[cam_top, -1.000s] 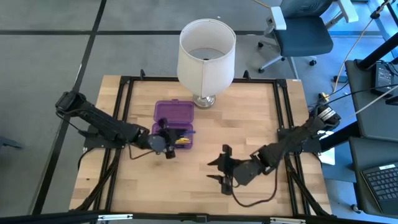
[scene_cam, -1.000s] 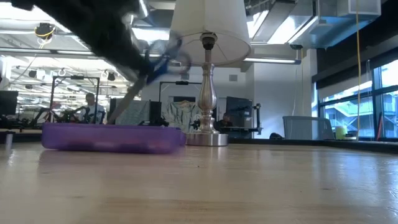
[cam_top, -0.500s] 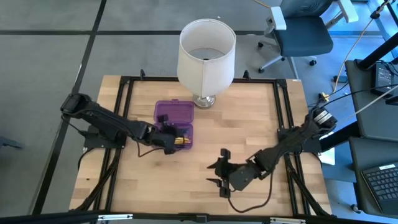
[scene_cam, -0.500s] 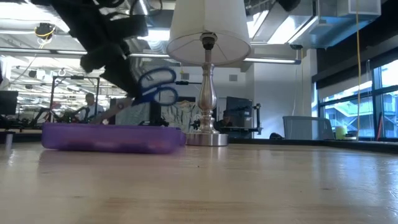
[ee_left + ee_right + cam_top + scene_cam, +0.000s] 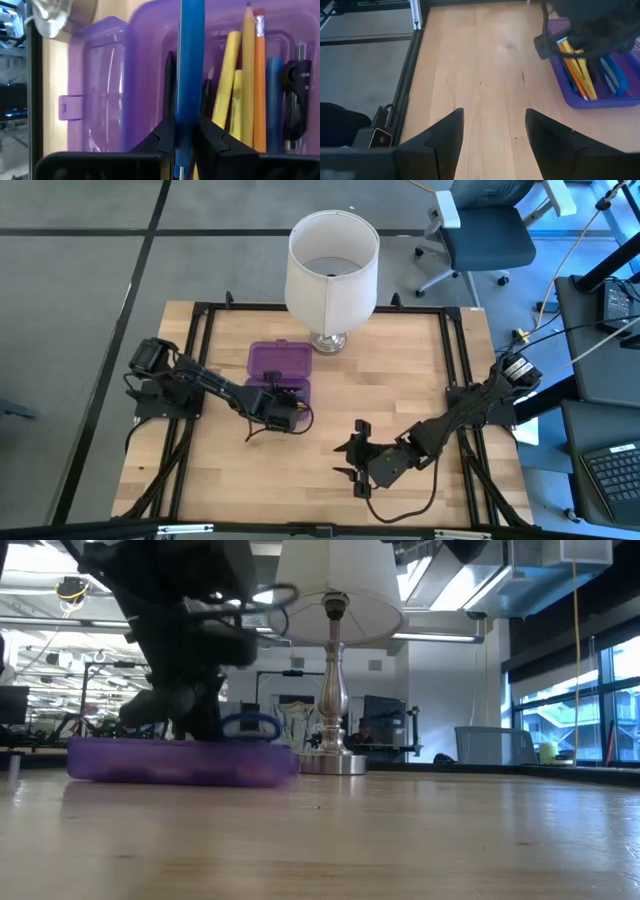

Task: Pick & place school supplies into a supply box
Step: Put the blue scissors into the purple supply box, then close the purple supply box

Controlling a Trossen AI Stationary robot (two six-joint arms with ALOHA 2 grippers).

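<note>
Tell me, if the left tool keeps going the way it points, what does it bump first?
Probably the supply box. The left tool is shut on the scissors, aimed down into it beside the pencils; depth is unclear.

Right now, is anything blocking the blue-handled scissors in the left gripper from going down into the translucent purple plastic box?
Nothing visible does. The left gripper holds the blue-handled scissors directly over the open translucent purple plastic box; the yellow and orange pencils already lie inside, off to one side.

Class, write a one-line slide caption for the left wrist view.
Left gripper lowers blue-handled scissors into the purple supply box beside pencils.
</note>
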